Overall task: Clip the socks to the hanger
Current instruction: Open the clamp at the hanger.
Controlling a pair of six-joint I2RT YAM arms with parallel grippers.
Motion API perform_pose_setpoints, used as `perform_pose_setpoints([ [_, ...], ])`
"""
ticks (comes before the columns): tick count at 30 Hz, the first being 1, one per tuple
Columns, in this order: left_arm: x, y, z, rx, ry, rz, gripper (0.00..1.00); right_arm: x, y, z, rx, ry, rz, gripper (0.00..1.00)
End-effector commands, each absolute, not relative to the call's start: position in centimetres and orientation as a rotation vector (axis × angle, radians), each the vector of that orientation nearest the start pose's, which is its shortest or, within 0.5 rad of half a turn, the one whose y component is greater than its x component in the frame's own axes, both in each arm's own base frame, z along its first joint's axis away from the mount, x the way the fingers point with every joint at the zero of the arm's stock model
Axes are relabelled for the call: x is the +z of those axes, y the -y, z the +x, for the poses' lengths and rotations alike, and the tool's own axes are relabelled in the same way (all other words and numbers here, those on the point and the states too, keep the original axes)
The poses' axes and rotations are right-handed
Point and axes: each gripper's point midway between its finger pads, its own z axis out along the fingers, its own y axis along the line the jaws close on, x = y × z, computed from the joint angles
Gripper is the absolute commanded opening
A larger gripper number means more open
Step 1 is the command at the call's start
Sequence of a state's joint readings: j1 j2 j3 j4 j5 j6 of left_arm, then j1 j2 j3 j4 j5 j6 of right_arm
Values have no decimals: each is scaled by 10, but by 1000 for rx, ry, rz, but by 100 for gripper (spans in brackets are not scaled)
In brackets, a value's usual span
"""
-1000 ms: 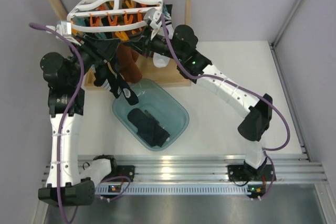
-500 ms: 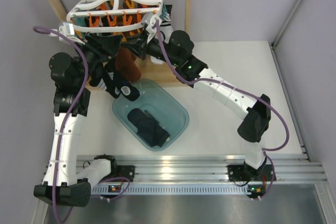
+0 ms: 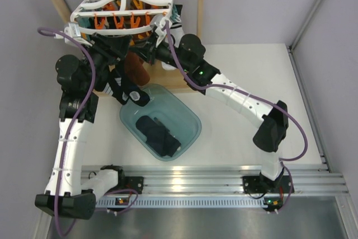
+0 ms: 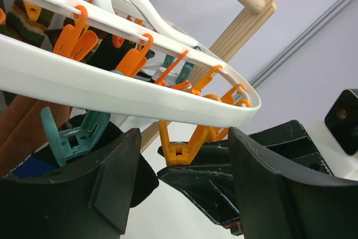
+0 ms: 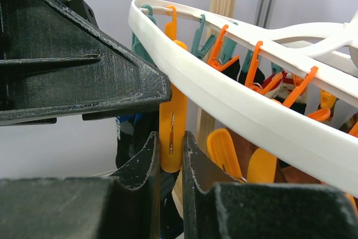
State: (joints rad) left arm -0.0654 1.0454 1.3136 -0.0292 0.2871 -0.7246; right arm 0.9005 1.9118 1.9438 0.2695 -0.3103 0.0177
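Observation:
The white lattice hanger (image 3: pixel 123 3) hangs from the wooden rack with orange and teal clips. My right gripper (image 5: pixel 170 144) is shut on an orange clip (image 5: pixel 172 121) under the hanger's rim (image 5: pixel 235 99). My left gripper (image 4: pixel 184 177) stands open just below the rim (image 4: pixel 112 90), with that orange clip (image 4: pixel 182 141) and a right finger (image 4: pixel 224 186) between its jaws, touching neither. A dark sock (image 3: pixel 128 90) with a white patch dangles below both grippers; what holds its top is hidden. More dark socks (image 3: pixel 159 135) lie in the teal bin (image 3: pixel 193 124).
A brown sock (image 3: pixel 137 68) hangs from the hanger beside the dark one. The wooden rack's post (image 3: pixel 199 4) and base (image 3: pixel 184 85) stand behind the bin. A grey wall rises at the left, and the aluminium rail (image 3: pixel 190 180) runs along the near edge.
My left gripper has opened wider and its arm has shifted a little right, toward the hanger. The right gripper has stayed shut on the orange clip. The dark sock still dangles.

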Motion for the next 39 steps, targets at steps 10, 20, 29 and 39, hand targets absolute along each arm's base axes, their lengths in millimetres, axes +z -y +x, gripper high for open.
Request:
perform_pose_setpoints([
  [10,488,97,349,-808,-1391,-185,75,532,-483,280,1101,-886,-783,0],
  [20,489,102,355,-759,-1399,-68,63,533,-482,274,1115,-857,-800,0],
  [29,503,93,360,-730,-1349,-122,66,534,-480,273,1109,-855,-801,0],
  [39,531,77,346,-761,-1185,-239,68,518,-482,279,1105,-913,-787,0],
])
